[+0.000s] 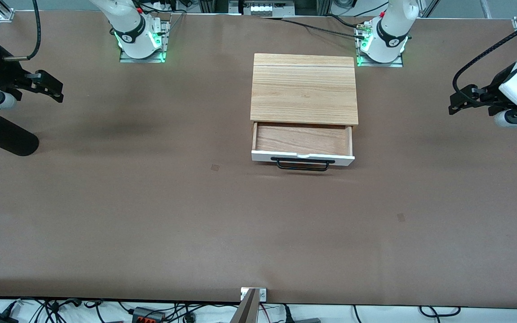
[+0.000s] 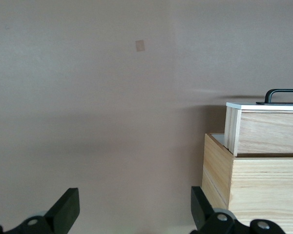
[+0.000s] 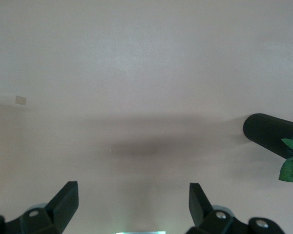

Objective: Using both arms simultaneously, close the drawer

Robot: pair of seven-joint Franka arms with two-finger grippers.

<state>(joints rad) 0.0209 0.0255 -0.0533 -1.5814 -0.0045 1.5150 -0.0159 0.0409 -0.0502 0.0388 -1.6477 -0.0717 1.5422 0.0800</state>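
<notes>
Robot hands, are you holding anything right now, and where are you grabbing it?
Nothing is held. The left gripper and the right gripper both hang open over bare table, away from the open drawer.

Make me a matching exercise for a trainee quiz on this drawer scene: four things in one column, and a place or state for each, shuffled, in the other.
Things:
1. drawer
2. bar handle
3. left end effector
4. right end effector

Places or states:
A. open, over the table at the right arm's end
B. pulled out of the cabinet, nothing inside
C. black, on the white front panel
D. open, over the table at the left arm's end

Pairs: 1-B, 2-C, 3-D, 4-A
</notes>
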